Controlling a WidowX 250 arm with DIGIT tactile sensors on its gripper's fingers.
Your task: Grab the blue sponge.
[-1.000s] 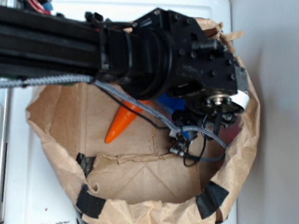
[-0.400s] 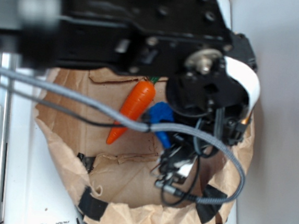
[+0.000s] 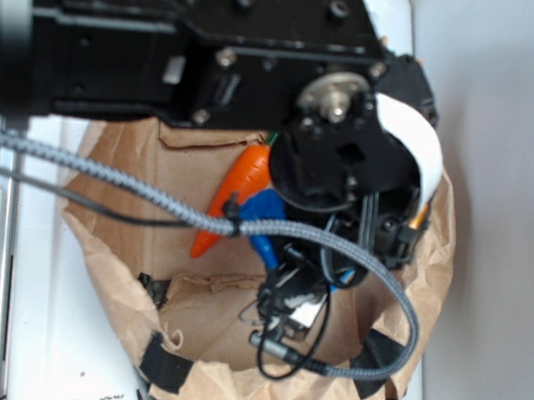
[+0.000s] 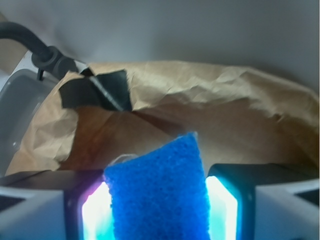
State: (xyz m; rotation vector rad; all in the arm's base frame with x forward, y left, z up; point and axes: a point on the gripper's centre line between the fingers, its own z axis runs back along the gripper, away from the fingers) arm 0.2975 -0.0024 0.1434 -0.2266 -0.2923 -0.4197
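Note:
In the wrist view the blue sponge (image 4: 159, 192) stands upright between my gripper (image 4: 158, 212), which is shut on it. A lit pad (image 4: 95, 212) presses its left side and another presses its right. Its top edge sticks up above the fingers. In the exterior view the blue sponge (image 3: 264, 215) shows under the black wrist (image 3: 345, 160), above the floor of the brown paper bag (image 3: 232, 389). The wrist hides the fingers in that view.
An orange toy carrot (image 3: 239, 196) lies in the bag beside the sponge. Grey braided cable (image 3: 109, 186) and loose black wires (image 3: 288, 338) hang across the bag. Black tape (image 4: 95, 92) patches the bag's crumpled rim. The bag rests in a white bin (image 3: 57, 350).
The arm has risen toward the exterior camera and shifted left. The sponge has come up and left with it. More of the carrot shows now.

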